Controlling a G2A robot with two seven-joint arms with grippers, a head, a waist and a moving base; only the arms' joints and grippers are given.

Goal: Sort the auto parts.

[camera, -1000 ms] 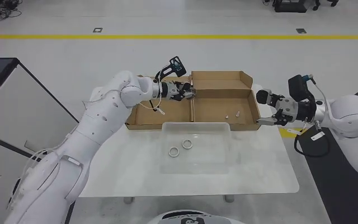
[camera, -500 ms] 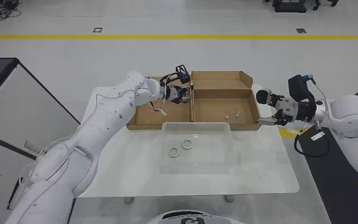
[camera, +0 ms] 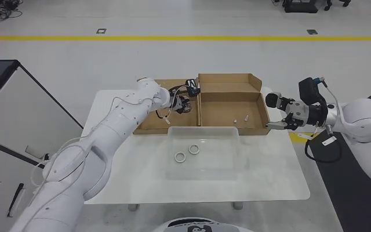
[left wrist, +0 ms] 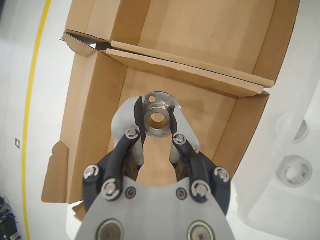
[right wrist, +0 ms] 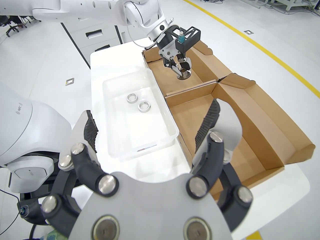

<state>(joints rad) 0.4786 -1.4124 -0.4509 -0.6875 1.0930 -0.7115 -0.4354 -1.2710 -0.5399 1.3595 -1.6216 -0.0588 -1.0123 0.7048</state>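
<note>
STEP: drop-off, as judged | left tool (right wrist: 182, 69) clamped on shiny flanged metal bushing (left wrist: 157, 122), low inside left cardboard box (camera: 152, 119) | right tool (right wrist: 151, 122) spread wide, empty, beside right box (camera: 223, 113) | NEXT: likely release, lift straight out | two smooth metal rings (camera: 180, 157) in glossy white plastic tray (camera: 203, 132) on counter (camera: 261, 174)

white table (camera: 133, 174) | cardboard box (camera: 227, 87) at far edge | clear tray (camera: 217, 165) beside it
</note>
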